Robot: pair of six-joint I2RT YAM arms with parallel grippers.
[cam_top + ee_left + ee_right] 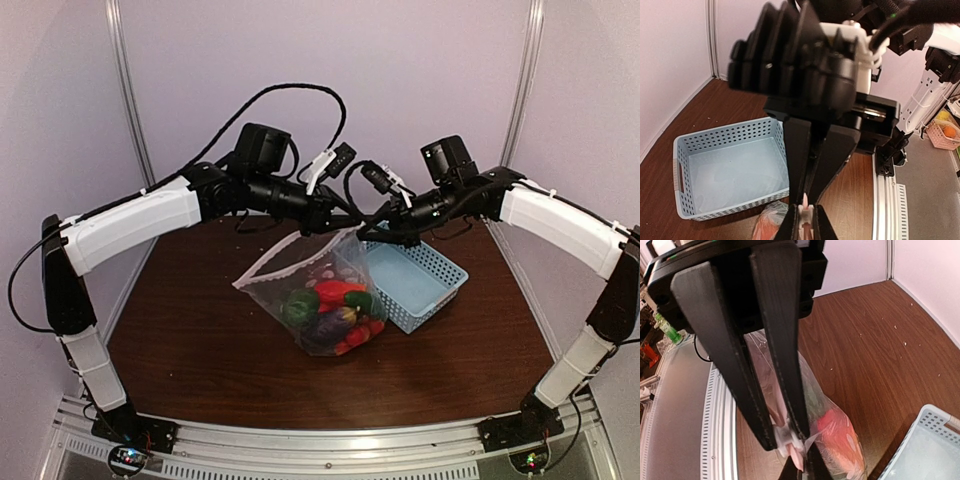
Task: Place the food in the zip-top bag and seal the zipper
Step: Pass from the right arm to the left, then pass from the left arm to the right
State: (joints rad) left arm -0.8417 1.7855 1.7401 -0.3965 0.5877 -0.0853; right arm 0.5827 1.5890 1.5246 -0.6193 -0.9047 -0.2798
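Overhead, zip-top bag: is hanging by its raised right corner above the middle of the counter, its mouth edge sloping down to the left.
Overhead, food: is lying bunched in the bag's low end, with red, green and dark purple pieces pressed together.
Overhead, left fingers: are meeting the right fingers at that raised corner.
Overhead, basket: is sitting just right of the bag; I cannot tell whether they are touching.
Left wrist, left fingers: are pinching narrowly on the zipper, the pale strip standing between them.
Left wrist, right fingers: are pointing down onto the same strip, just above.
Left wrist, basket: is lying on the counter beyond the bag.
Right wrist, right fingers: are clamping closed on the zipper, with the left fingers just above.
Right wrist, food: is showing red through the crinkled plastic.
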